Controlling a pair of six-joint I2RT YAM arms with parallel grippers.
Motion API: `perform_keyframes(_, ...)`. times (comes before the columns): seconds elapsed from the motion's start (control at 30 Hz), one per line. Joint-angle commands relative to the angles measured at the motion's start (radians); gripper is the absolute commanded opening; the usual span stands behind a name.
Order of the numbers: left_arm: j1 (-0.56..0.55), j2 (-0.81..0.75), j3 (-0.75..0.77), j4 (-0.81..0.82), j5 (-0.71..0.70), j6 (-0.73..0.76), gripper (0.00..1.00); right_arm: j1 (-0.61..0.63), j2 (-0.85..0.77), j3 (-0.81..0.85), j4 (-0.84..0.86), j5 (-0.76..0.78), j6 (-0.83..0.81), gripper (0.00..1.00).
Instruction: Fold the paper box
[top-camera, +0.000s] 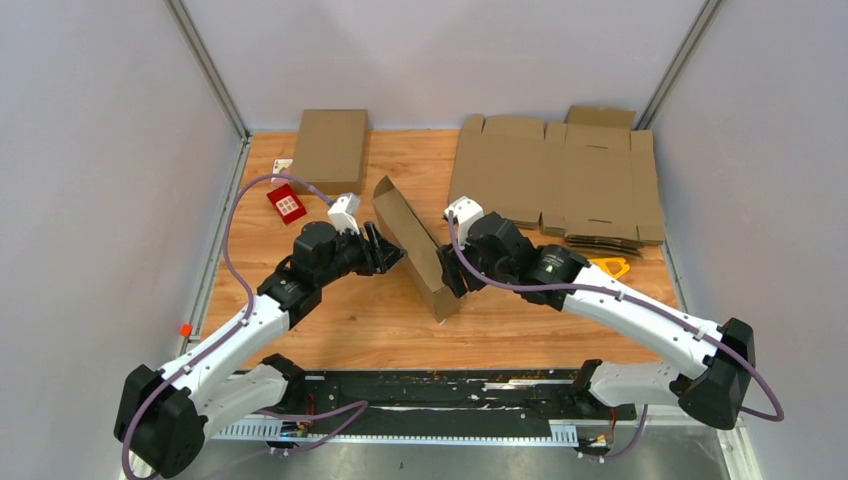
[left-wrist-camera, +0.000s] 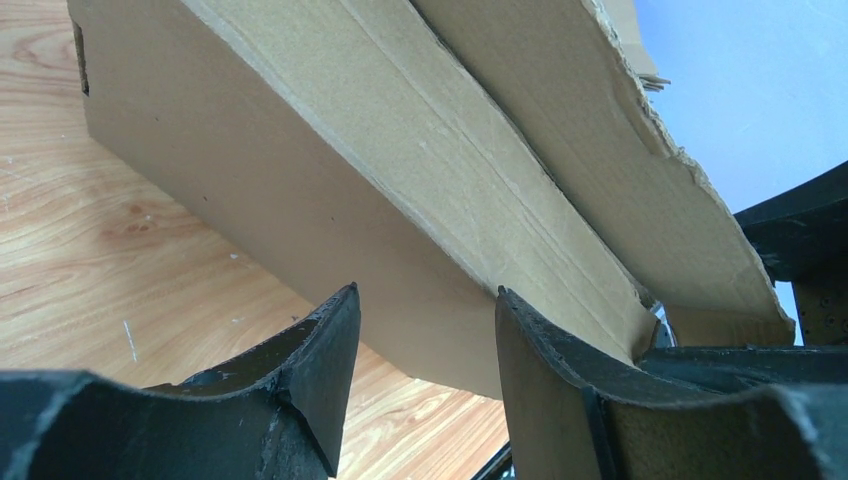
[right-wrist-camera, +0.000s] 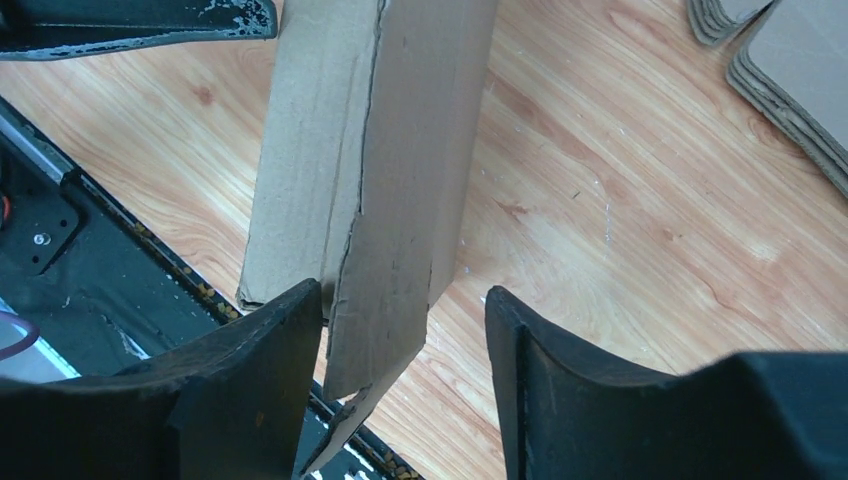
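Observation:
A partly folded brown cardboard box (top-camera: 412, 245) stands on its long edge in the middle of the wooden table, running from back left to front right. My left gripper (top-camera: 390, 252) is open at its left side; in the left wrist view (left-wrist-camera: 425, 305) the box wall (left-wrist-camera: 400, 170) spans just beyond the fingertips, not between them. My right gripper (top-camera: 455, 272) is open at the box's right side near its front end. In the right wrist view (right-wrist-camera: 405, 300) a loose flap of the box (right-wrist-camera: 385, 260) hangs between the jaws, close to the left finger (right-wrist-camera: 270, 350).
A stack of flat unfolded box blanks (top-camera: 560, 180) lies at the back right, also in the right wrist view (right-wrist-camera: 790, 70). A folded box (top-camera: 330, 148) lies back left, a red item (top-camera: 286, 203) beside it. A yellow item (top-camera: 612, 266) is right. A black rail (top-camera: 430, 385) runs along the near edge.

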Motion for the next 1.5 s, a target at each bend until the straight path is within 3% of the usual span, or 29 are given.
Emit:
perform_keyframes(0.0,0.007,0.003,0.005,0.045,0.002,0.022,0.59,0.006,0.015,-0.025,-0.029,0.074,-0.005,0.59)
perform_keyframes(0.23,0.007,-0.007,0.001,0.033,0.006,0.028,0.59,0.008,-0.02,-0.007,-0.039,0.049,-0.026,0.62)
perform_keyframes(0.43,0.007,-0.014,-0.006,0.036,0.001,0.026,0.59,0.01,-0.01,0.058,-0.003,-0.067,-0.016,0.99)
perform_keyframes(0.53,0.007,-0.006,-0.011,0.055,0.01,0.012,0.58,0.036,0.044,0.101,-0.021,-0.063,-0.003,1.0)
perform_keyframes(0.7,0.007,0.002,-0.019,0.092,0.034,-0.011,0.57,0.094,0.141,0.168,-0.096,0.073,0.025,1.0)
perform_keyframes(0.8,0.007,-0.008,-0.022,0.09,0.031,-0.012,0.57,0.11,0.174,0.17,-0.103,0.102,0.024,0.96)
perform_keyframes(1.0,0.013,-0.034,0.075,-0.078,0.007,0.081,0.57,0.109,0.179,0.187,-0.182,0.198,-0.01,0.74)
perform_keyframes(1.17,0.065,-0.086,0.163,-0.211,-0.031,0.159,0.57,0.065,0.056,0.13,-0.181,0.087,-0.058,0.54)
perform_keyframes(1.47,0.088,-0.128,0.213,-0.246,-0.174,0.243,0.63,0.055,-0.117,0.015,-0.124,-0.117,-0.152,0.52)
